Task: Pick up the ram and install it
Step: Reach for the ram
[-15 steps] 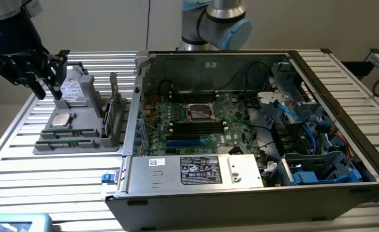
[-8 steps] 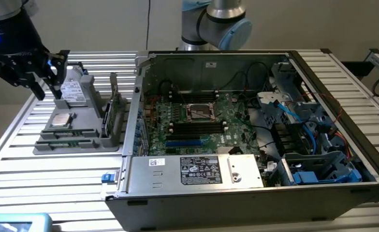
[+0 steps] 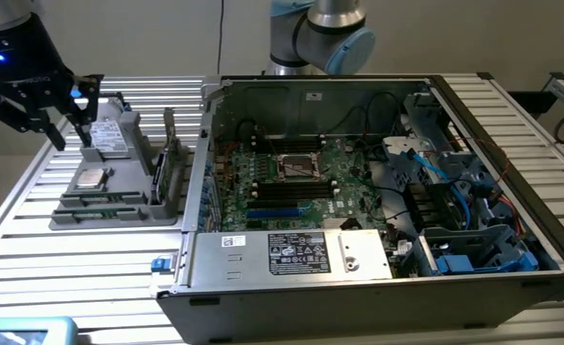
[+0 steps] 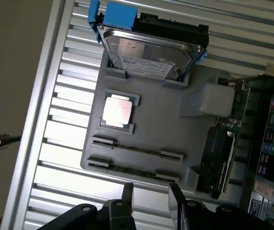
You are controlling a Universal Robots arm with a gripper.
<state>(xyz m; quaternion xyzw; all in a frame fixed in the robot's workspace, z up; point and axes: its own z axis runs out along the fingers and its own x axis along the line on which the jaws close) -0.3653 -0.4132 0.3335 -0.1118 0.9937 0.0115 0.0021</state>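
The ram (image 4: 137, 149) is held on edge in a slot of the gray tray (image 4: 175, 134), below the end effector (image 4: 151, 194) and untouched by it. A second stick (image 4: 132, 170) is slotted just beside it. The end effector's fingers are spread open and nothing is gripped. Also beneath it, the CPU (image 4: 116, 110) is seated next to the ram. The hard drive (image 4: 151, 48) is propped past that, and the expansion card (image 4: 223, 143) is stood on the side nearer the open computer case (image 3: 359, 309). The tray is carried on the slatted table (image 3: 71, 266).
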